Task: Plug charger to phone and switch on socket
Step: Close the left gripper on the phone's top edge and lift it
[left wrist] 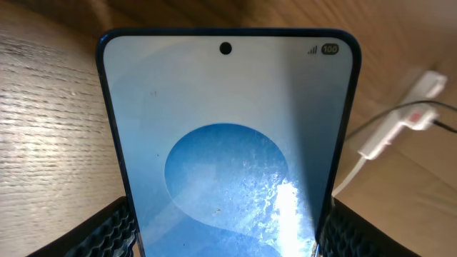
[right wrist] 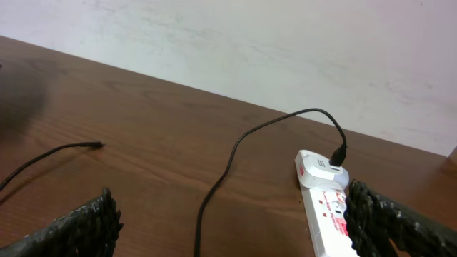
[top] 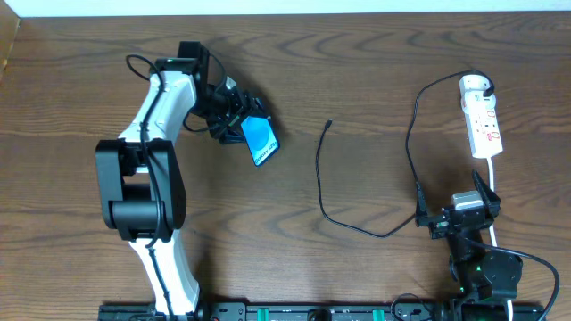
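Near the near right corner of the table, your right gripper sits with its fingers spread wide and nothing between them (its wrist view looks over the charger cable and the socket toward the far edge).

Just beyond it, the charger lies slack on the wood. It loops from beside the right gripper out to mid-table, where its tip rests free, well apart from the phone. Its other run climbs toward the far right corner and ends in a white plug seated at the far end of the socket. The socket lies flat along the right edge. It shows red marks on top, but the switch position is too small to read.

In the left half, nearer the far edge, your left gripper is clamped on the phone. It pinches the lower sides between both fingers, with the blue screen facing up and tilted. In the left wrist view the screen fills the frame, camera hole at the top, and the socket is a blur off to the right. You cannot tell whether the phone's free end touches the table.
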Tool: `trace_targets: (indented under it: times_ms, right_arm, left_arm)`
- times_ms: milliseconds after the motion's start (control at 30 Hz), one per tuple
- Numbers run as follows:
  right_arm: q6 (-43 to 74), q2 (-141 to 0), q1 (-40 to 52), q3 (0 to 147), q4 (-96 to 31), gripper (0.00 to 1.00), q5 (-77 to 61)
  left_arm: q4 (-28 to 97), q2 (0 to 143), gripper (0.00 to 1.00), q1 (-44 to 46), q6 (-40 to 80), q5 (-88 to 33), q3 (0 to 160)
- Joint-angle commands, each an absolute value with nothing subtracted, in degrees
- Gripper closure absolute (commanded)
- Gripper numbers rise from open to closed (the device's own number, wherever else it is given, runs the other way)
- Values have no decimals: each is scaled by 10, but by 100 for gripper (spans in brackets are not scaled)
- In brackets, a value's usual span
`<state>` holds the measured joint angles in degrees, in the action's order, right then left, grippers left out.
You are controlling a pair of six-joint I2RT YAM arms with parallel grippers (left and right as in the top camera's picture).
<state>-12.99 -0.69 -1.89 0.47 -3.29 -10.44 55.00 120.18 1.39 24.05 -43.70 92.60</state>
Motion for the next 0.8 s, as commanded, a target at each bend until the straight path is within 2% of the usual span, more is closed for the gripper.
trace_targets:
  times_ms: [0, 167, 500, 767]
  right_arm:
    - [-123, -3, -14, 3, -34, 1, -105]
    - [-123, -3, -14, 3, -34, 1, -105]
    - [-123, -3, -14, 3, -34, 1, -105]
    - [-123, -3, -14, 3, -34, 1, -105]
  left_arm:
    - [550, 1187, 33, -3, 246, -513, 929]
    - [550, 1187, 33, -16, 257, -575, 929]
    - [550, 1187, 33, -23, 419, -660, 929]
    - [550, 1187, 33, -23, 484, -721, 929]
